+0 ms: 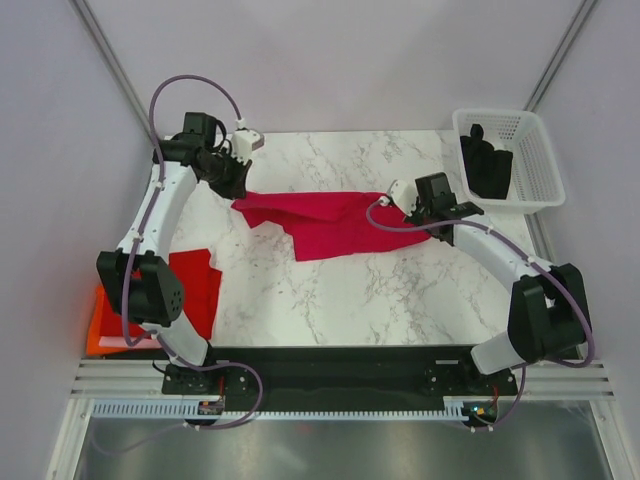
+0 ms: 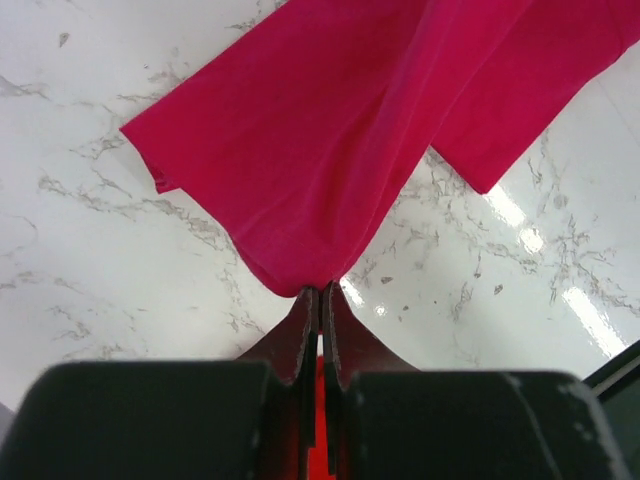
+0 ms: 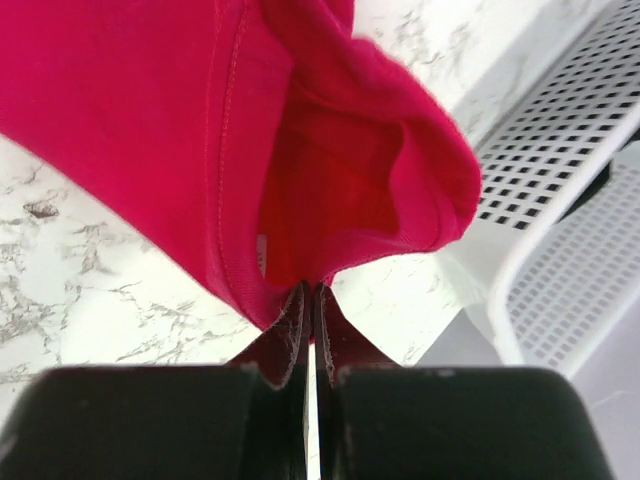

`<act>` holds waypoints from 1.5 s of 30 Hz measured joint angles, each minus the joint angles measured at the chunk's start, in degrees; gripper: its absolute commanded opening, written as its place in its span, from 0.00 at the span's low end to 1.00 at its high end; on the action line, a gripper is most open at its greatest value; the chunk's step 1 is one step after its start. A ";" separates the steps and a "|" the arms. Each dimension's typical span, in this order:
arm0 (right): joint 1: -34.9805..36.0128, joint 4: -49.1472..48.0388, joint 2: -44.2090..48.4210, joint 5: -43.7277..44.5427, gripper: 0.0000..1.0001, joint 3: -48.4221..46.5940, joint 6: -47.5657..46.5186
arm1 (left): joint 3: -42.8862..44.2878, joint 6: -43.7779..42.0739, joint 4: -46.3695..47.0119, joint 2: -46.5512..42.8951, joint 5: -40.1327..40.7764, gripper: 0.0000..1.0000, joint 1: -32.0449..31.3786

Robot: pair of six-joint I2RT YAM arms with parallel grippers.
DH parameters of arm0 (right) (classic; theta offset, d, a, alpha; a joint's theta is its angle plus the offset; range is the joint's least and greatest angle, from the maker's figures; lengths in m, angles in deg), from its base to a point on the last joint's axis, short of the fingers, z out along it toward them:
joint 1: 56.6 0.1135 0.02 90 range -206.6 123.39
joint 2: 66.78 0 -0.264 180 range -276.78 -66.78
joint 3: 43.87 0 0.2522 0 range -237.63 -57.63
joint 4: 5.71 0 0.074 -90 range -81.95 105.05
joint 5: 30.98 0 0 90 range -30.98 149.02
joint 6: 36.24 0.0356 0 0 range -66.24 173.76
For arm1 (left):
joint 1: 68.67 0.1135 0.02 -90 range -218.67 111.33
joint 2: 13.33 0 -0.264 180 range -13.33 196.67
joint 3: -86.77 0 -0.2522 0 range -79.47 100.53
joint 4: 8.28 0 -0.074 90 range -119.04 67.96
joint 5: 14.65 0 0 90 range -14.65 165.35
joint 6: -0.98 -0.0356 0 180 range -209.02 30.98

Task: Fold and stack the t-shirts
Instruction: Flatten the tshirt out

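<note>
Above table (image 1: pixel 350 290): left claw (image 2: pixel 320 297), right claw (image 3: pixel 310 292) pinch crimson t-shirt (image 1: pixel 330 222).

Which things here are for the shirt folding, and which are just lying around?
For the job: crimson t-shirt, pinched by the left fingers and the right fingers; red t-shirt; orange t-shirt.
Just lying about: white basket; dark thing inside it; marble table.
</note>
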 measured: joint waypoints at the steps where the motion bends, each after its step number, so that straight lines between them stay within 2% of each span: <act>1: -0.15 0.52 -0.44 -0.04 0.00 0.35 0.00 | -0.02 0.02 -0.31 0.50 -0.26 0.02 0.00; 3: -0.57 0.92 -1.68 -0.22 0.00 0.09 0.04 | 0.96 0.04 -0.72 1.68 -0.96 0.02 0.00; 7: -1.60 1.66 -3.30 -0.72 0.00 -4.68 -0.07 | 9.42 0.07 -0.72 5.16 -1.09 0.02 0.09; 13: -3.67 -1.77 -6.43 -0.48 0.00 -25.22 0.83 | 30.14 0.09 1.55 6.88 -0.17 0.02 1.90; 16: -3.93 -4.63 -5.31 -0.52 0.00 -30.67 1.49 | 35.10 0.11 4.33 4.96 0.28 0.02 2.56; 19: -3.96 -4.61 -1.03 -1.38 0.00 -29.31 2.64 | 33.24 0.17 5.66 0.35 0.52 0.02 2.73; 24: -3.96 -2.93 12.83 -5.11 0.00 -18.58 3.91 | 25.31 1.27 7.43 -9.20 0.70 0.02 2.75; 27: -3.96 -1.62 19.89 -6.23 0.00 -14.32 3.96 | 25.11 1.81 8.02 -11.63 0.76 0.02 3.23; 30: -3.96 -2.03 21.86 -6.73 0.00 -14.29 3.96 | 27.36 1.86 9.25 -11.32 1.05 0.02 3.82; 35: -4.00 -2.64 18.47 -8.46 0.01 -14.08 3.96 | 29.31 1.86 11.93 -7.34 1.70 0.02 3.91; 39: -4.02 -3.52 11.78 -11.74 0.01 -10.86 4.02 | 26.64 1.88 13.70 -0.70 0.79 0.02 3.91; 41: -4.00 -3.41 6.49 -13.86 0.01 -8.37 4.00 | 24.61 1.86 13.84 4.63 0.63 0.02 3.89; 45: -4.04 -2.62 -7.02 -15.63 0.09 -8.00 4.13 | 24.52 1.86 13.92 18.99 1.42 0.02 3.85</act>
